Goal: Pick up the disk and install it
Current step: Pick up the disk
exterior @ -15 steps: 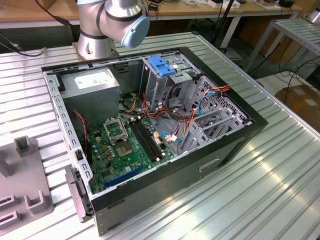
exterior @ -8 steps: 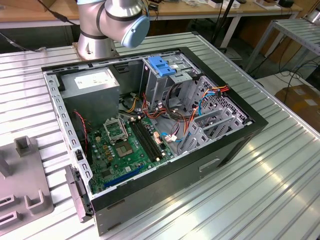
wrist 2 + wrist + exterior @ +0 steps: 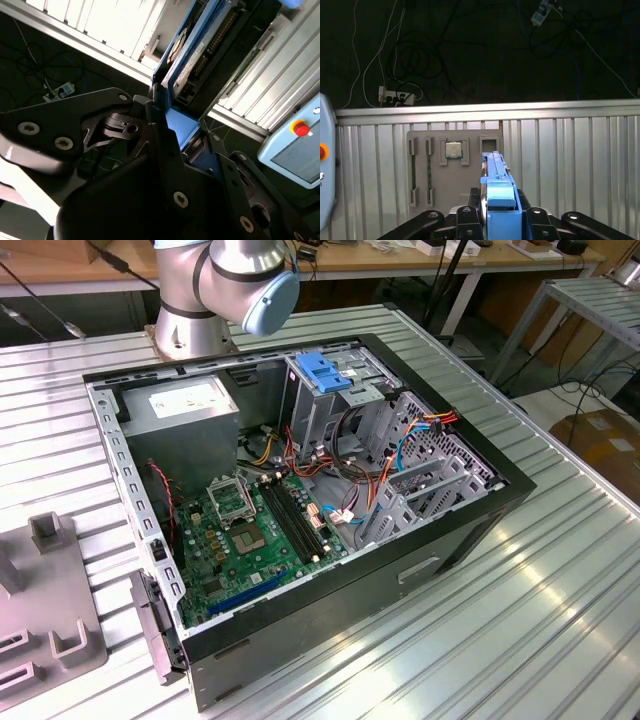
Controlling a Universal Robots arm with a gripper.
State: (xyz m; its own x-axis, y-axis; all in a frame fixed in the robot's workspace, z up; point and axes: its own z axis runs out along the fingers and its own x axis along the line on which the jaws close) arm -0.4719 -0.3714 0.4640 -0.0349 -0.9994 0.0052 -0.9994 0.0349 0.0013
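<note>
**Q:** Where is the disk, and what are the jaws doing?

**A:** The disk [image 3: 496, 172] stands on edge between the jaws, which are closed narrow on it, one on either side. The first wrist view looks along its thin edge, with blue plastic rails [image 3: 500, 192] nearest the camera. The second wrist view shows one flat side with a pale label [image 3: 190, 57].

**Q:** Is it resting on anything?

**A:** It looks lifted clear. Behind it lie the ribbed metal desk [image 3: 570, 160] and a grey holder plate [image 3: 455, 180] with a small square chip [image 3: 452, 149] set in it. The dark floor with cables lies beyond the desk edge.

**Q:** And the computer?

**A:** The exterior view shows an open computer case [image 3: 500, 480] lying on the desk, its boards and wires exposed. Inside it is a metal drive cage [image 3: 322, 370] with a blue top handle. Judging by this, the disk is not yet installed.

**Q:** How will the disk handle?

**A:** Probably stiff and fairly heavy for its size. Its smooth metal sides could slip, and it is sensitive to knocks. The plastic rails likely give a little under pressure. The hold here is across the disk's thickness, on the two broad faces. That keeps pressure off the connector end.
</note>
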